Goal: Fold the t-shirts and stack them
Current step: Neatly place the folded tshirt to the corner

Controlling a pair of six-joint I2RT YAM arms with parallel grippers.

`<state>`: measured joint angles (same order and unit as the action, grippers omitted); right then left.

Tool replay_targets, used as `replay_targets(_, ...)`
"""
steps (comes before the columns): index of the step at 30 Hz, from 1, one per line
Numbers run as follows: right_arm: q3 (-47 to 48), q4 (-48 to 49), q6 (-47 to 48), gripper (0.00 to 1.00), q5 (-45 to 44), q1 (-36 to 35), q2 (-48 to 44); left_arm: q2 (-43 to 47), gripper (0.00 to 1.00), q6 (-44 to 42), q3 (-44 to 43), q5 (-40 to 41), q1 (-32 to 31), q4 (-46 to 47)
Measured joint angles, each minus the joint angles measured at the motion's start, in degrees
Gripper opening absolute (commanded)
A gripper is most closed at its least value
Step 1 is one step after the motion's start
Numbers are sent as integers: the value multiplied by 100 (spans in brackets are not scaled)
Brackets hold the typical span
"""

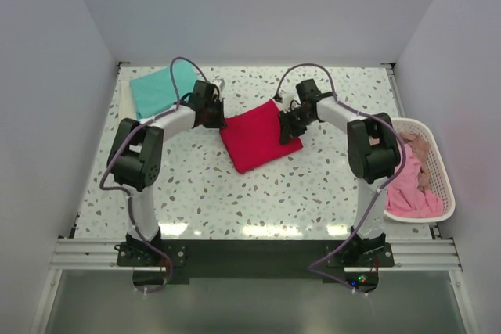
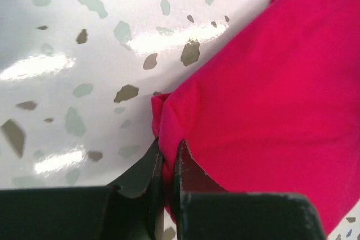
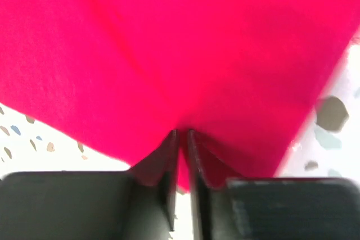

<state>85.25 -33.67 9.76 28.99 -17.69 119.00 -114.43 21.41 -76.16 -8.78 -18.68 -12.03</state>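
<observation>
A folded crimson-red t-shirt (image 1: 257,138) lies at the middle of the speckled table. My left gripper (image 1: 217,118) is shut on its left corner; in the left wrist view a pinch of red t-shirt (image 2: 270,88) sits between the two closed fingers of my left gripper (image 2: 167,153). My right gripper (image 1: 288,128) is shut on the shirt's right edge; in the right wrist view the red t-shirt (image 3: 180,49) fills the frame above my right gripper (image 3: 181,134). A folded teal t-shirt (image 1: 160,89) lies at the back left. Pink t-shirts (image 1: 409,185) lie in the basket.
A white mesh laundry basket (image 1: 442,163) stands at the table's right edge, with a cream garment (image 1: 419,149) on the pink ones. Grey walls close in the left, back and right sides. The arm bases sit on a rail at the near edge.
</observation>
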Motion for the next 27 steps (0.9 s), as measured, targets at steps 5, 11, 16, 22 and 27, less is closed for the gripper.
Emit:
replay_targets(5, -79, -240, 468, 42, -116, 9, -780, 1167, 0, -876, 306, 957, -173, -275)
replay_targets(11, -136, -168, 656, 45, -28, 13, -2302, 2352, 0, -1873, 428, 2022, -197, -267)
replay_targets(16, -433, -11, 570, 46, 219, 11, -2892, 2503, 0, -2559, 326, 2562, -192, -413)
replay_targets(22, -782, 4, 501, 47, 295, 13, -2839, 2236, 0, -3025, -400, 2973, -192, -826)
replay_targets(27, -909, 35, 476, 47, 369, 11, -2835, 2153, 0, -3217, -883, 3112, -192, -1012)
